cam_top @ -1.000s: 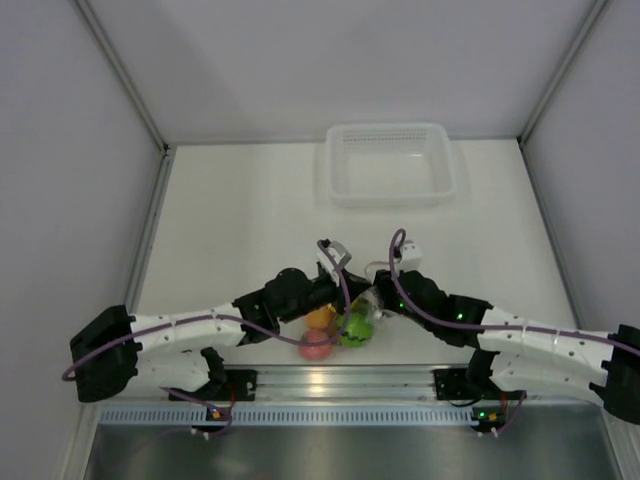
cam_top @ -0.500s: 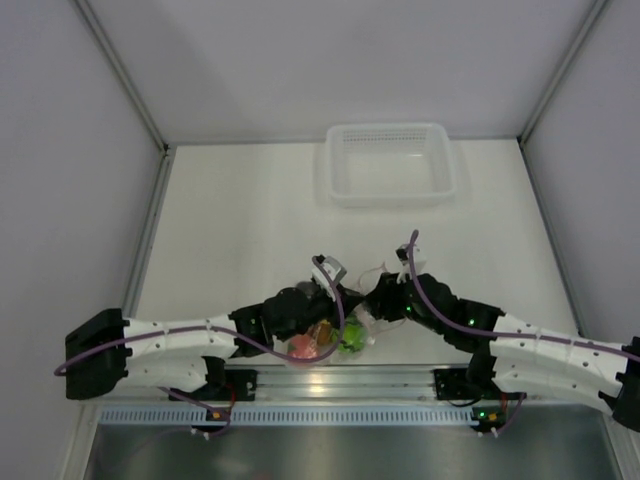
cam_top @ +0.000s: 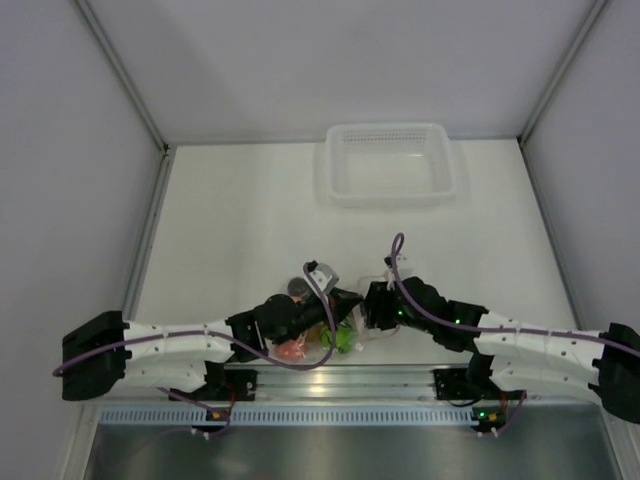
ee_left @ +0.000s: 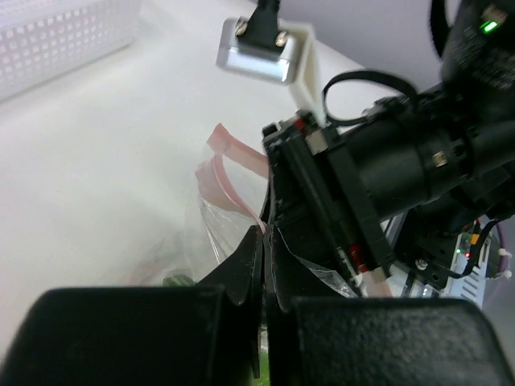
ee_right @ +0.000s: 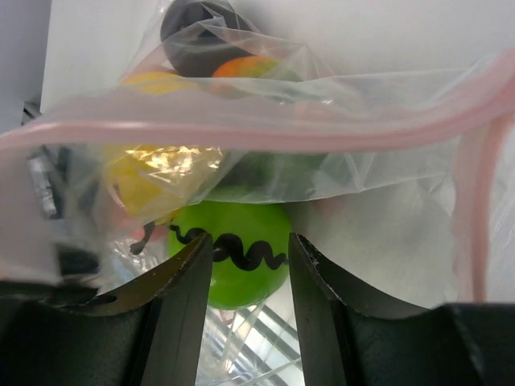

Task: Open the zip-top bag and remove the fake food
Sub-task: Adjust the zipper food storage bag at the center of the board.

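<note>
The zip-top bag (cam_top: 330, 338) lies at the near table edge between my two grippers, holding the fake food (cam_top: 300, 347). My left gripper (cam_top: 346, 305) is shut on the bag's clear plastic just below the pink zip strip (ee_left: 229, 173), its fingertips (ee_left: 256, 241) pressed together. My right gripper (ee_right: 248, 265) is open, its fingers either side of the green fruit with black marks (ee_right: 233, 257) seen through the plastic. The zip strip (ee_right: 241, 125) runs across the right wrist view. Dark purple (ee_right: 197, 20), orange (ee_right: 253, 68) and yellow (ee_right: 149, 177) fruits sit inside the bag.
A rigid white mesh tray (cam_top: 332, 170) stands at the back of the table, also in the left wrist view (ee_left: 56, 40). A metal rail (cam_top: 330, 380) runs along the near edge just below the bag. The right gripper's black body (ee_left: 394, 169) is close to my left fingers.
Both grippers and the bag have moved a little toward the near edge and to the left. The two grippers have stayed about as far apart as before over the bag.
</note>
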{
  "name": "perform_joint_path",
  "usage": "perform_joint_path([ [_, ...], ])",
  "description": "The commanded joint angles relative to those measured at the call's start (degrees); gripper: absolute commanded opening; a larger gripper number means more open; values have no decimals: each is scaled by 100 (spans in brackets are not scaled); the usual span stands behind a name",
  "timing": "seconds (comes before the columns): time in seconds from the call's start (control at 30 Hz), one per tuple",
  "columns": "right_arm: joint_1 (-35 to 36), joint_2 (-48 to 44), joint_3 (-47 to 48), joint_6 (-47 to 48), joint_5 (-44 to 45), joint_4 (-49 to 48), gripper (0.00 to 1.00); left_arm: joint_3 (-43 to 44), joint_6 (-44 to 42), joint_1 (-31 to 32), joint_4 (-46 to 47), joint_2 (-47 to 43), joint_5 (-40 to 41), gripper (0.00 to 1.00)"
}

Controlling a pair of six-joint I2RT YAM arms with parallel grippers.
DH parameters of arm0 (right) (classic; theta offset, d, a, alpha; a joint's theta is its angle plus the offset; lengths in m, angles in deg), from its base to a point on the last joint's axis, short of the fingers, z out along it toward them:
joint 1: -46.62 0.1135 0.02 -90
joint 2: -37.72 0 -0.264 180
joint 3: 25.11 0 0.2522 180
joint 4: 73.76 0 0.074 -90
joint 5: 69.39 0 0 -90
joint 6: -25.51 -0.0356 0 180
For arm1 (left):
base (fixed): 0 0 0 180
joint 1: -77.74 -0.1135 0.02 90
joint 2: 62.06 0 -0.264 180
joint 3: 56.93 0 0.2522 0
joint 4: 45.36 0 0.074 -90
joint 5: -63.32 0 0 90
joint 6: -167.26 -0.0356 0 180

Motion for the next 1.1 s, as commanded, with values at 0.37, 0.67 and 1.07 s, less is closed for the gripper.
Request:
perform_joint_path([
  [0.37, 33, 855, -63, 1999, 802, -2048, 40, -380, 251, 30, 743, -274, -183, 0],
  [0.67, -196, 1514, -3, 1510, 495, -2438, 37, -266, 559, 30, 734, -309, 380, 0],
  [1.07, -125, 1804, -301, 2492, 108, -3676, 39, 218, 647, 39, 743, 201, -200, 0],
])
